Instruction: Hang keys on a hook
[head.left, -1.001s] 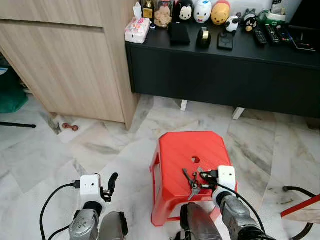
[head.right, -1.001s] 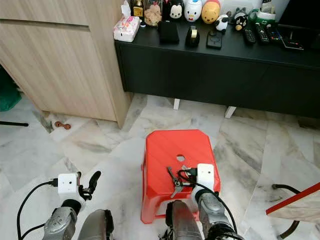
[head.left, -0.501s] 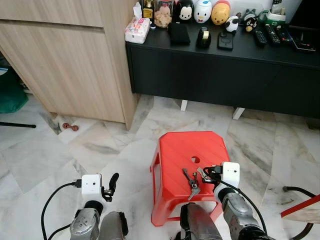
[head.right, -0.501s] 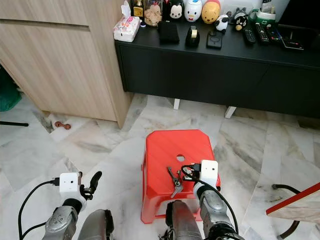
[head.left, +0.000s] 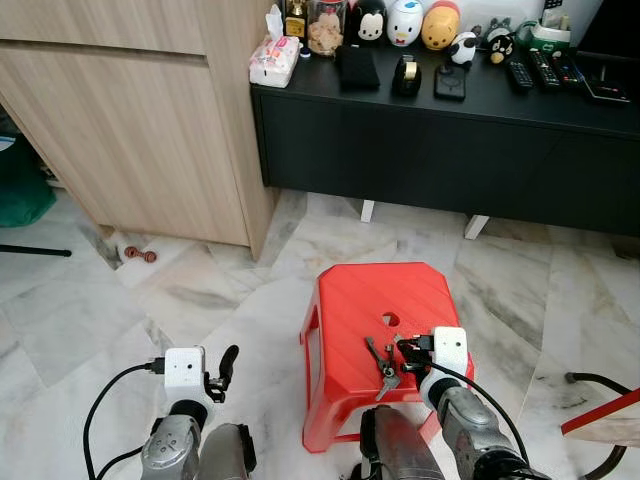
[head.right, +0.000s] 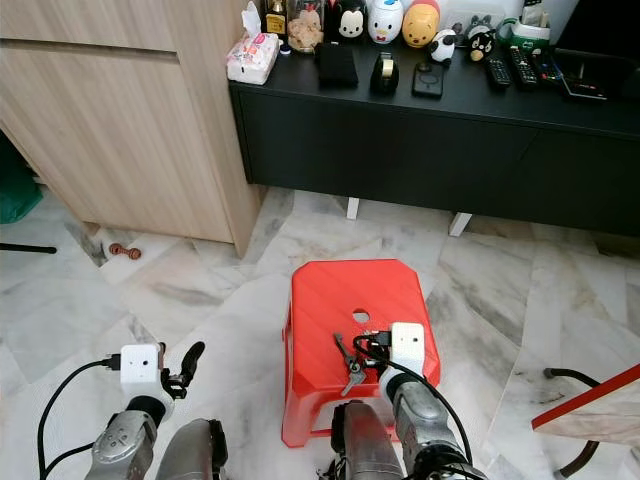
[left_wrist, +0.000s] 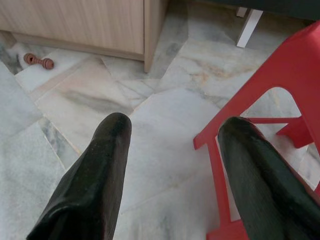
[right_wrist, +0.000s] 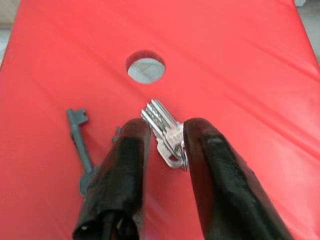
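Overhead, the keys (head.left: 385, 363) lie on the red stool (head.left: 360, 300), just left of the right gripper (head.left: 404, 352); the left gripper (head.left: 222, 368) hangs idle, fingers spread. Right wrist view: silver keys (right_wrist: 165, 132) sit between its parted fingers (right_wrist: 120, 165), not yet pinched; a dark key (right_wrist: 79, 137) lies beside.

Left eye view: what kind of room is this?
Probably a home living room: a low black console carrying remotes and toy figurines, a wooden cabinet, and a marble floor.
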